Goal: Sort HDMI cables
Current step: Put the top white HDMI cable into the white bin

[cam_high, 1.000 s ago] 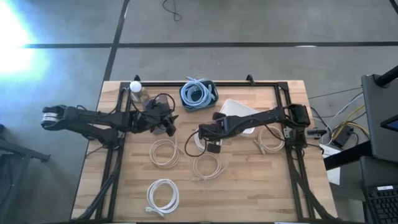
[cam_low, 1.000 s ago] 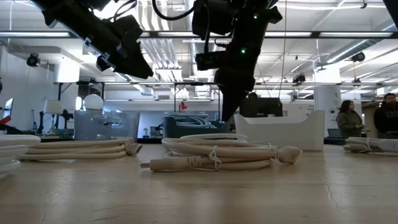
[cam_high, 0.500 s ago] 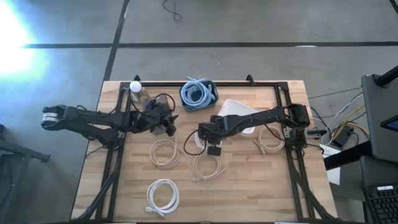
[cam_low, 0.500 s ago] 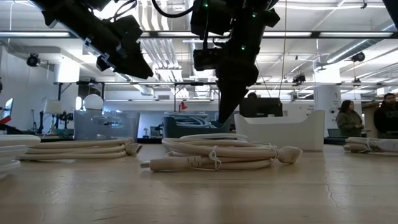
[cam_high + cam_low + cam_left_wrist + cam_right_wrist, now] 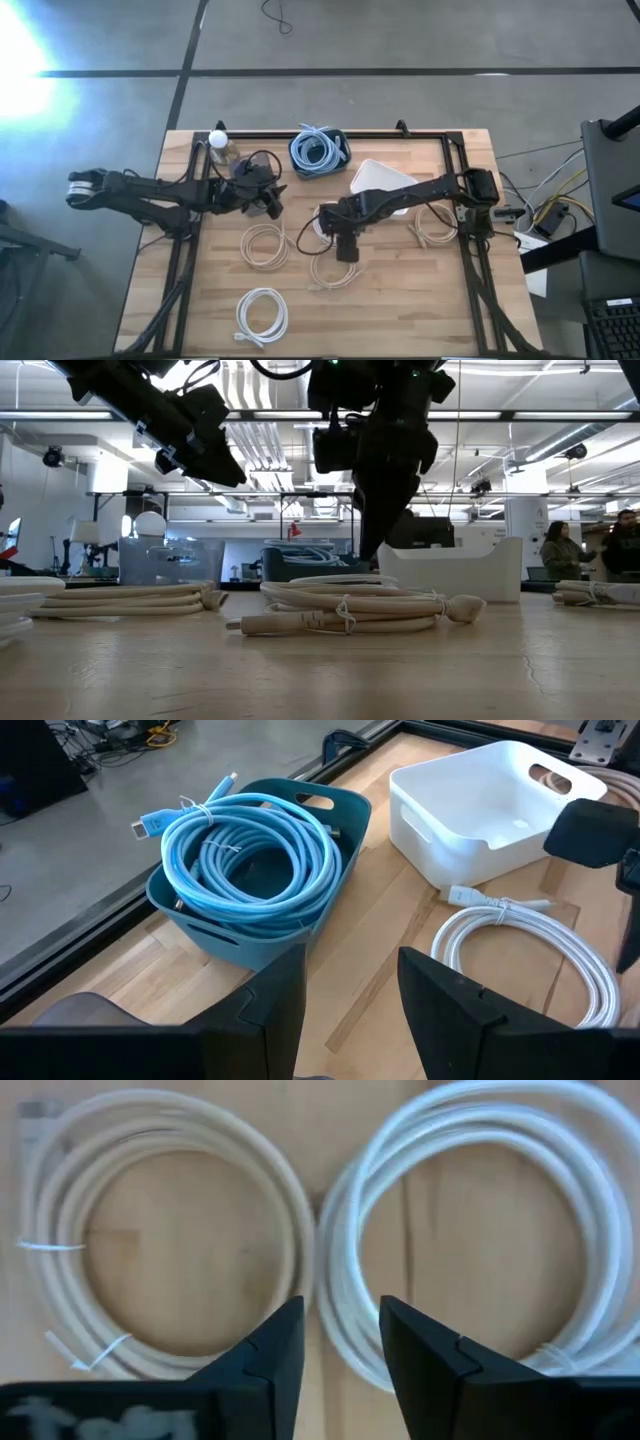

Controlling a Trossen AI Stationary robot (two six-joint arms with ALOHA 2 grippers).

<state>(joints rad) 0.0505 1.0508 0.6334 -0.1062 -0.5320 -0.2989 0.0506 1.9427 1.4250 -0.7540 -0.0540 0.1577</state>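
Note:
Several coiled HDMI cables lie flat on the wooden table. Light blue coils (image 5: 318, 150) fill a teal bin (image 5: 335, 805). Beige coils lie at mid-table (image 5: 265, 245), (image 5: 333, 268) and by the right edge (image 5: 435, 225). One white coil (image 5: 262, 312) lies near the front. Another white coil (image 5: 480, 1230) lies under my right gripper (image 5: 340, 1355), beside a beige coil (image 5: 160, 1230). That gripper (image 5: 345, 248) hangs open above the seam between these two, pointing down, touching neither. My left gripper (image 5: 350, 990) waits open and raised (image 5: 272, 203), facing the teal bin.
A white bin (image 5: 385, 185) stands behind the right gripper, next to the teal bin (image 5: 318, 152). A bottle with a white cap (image 5: 219, 143) stands at the far left corner. A black frame rims the table (image 5: 455, 150). People stand in the room beyond (image 5: 562, 550).
My right gripper has moved a little toward the table's near edge and turned about its wrist, and has opened partway, still above the coils. The cables have stayed where they were.

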